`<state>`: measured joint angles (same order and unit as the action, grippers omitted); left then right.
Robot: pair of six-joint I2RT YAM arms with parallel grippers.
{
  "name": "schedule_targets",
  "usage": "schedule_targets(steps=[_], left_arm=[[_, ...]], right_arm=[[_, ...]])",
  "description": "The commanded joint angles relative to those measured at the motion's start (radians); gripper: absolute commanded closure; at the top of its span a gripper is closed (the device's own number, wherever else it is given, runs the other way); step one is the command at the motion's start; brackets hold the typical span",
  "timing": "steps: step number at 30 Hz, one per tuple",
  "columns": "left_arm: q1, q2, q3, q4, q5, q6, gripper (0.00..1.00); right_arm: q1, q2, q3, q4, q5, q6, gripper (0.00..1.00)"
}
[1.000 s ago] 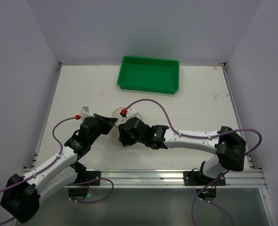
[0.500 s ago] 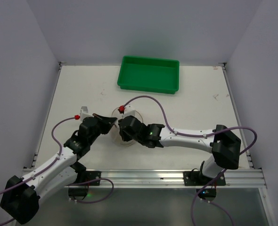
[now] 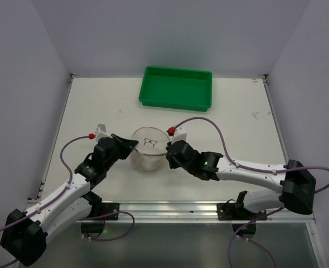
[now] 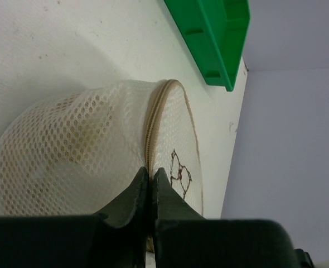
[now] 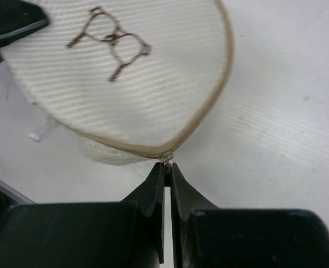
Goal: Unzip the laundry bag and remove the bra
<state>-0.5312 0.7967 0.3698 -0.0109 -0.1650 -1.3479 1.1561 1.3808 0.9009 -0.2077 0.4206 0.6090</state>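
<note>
Both pairs of jaws are pressed together, one at each side of the bag (image 3: 148, 149).

From above, the left arm (image 3: 69, 187) rises from the near left corner and bends right, its jaws at the bag's left rim. The right arm (image 3: 248, 170) lies low and stretched leftward, its jaws at the bag's right rim. The bag sits mid-tabletop (image 3: 237, 128), round face up, with a dark line drawing on it. Well behind it lies a green tray (image 3: 177, 88). How either tip grips is too small to make out in this view. Count: two arms, one bag, one tray.

On the left wrist camera, the dark fingers (image 4: 135, 196) are closed on the bag (image 4: 75, 145) where the tan zipper seam (image 4: 153, 117) runs down between them. A faint tan shade shows through the mesh; what it is I cannot tell. The tray (image 4: 214, 39) is cut off at the top.

On the right wrist camera, the fingers (image 5: 153, 187) are shut, tips meeting right at the small zipper pull (image 5: 165, 158) on the bag's (image 5: 131, 84) tan rim. Whether they pinch it or only touch it is unclear. A dark part of the left arm (image 5: 11, 22) is cut off in the upper left corner.
</note>
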Motion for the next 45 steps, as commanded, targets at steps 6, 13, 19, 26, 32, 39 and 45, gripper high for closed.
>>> schedule_targets(steps=[6,13,19,26,32,39,45], left_arm=[[0.157,0.104,0.103,0.029,0.209,0.357,1.00],[0.223,0.433,0.371,0.063,0.541,0.656,0.96],[0.223,0.576,0.583,0.040,0.538,0.624,0.03],[0.223,0.376,0.473,-0.231,0.286,0.541,0.00],[0.123,0.285,0.356,-0.173,0.315,0.434,0.10],[0.011,0.364,0.379,-0.143,0.249,0.385,0.58],[0.013,0.372,0.411,-0.165,0.210,0.429,1.00]], right_arm=[[-0.232,-0.250,-0.191,-0.047,-0.019,-0.095,1.00],[-0.214,-0.237,-0.151,0.080,-0.301,-0.183,1.00],[-0.101,-0.063,0.022,0.116,-0.299,-0.112,1.00],[-0.096,0.092,0.142,0.149,-0.281,-0.009,1.00],[-0.095,0.145,0.179,0.166,-0.278,-0.025,1.00],[-0.095,0.152,0.175,0.148,-0.276,-0.018,1.00],[-0.107,0.038,0.028,0.108,-0.217,-0.058,1.00]])
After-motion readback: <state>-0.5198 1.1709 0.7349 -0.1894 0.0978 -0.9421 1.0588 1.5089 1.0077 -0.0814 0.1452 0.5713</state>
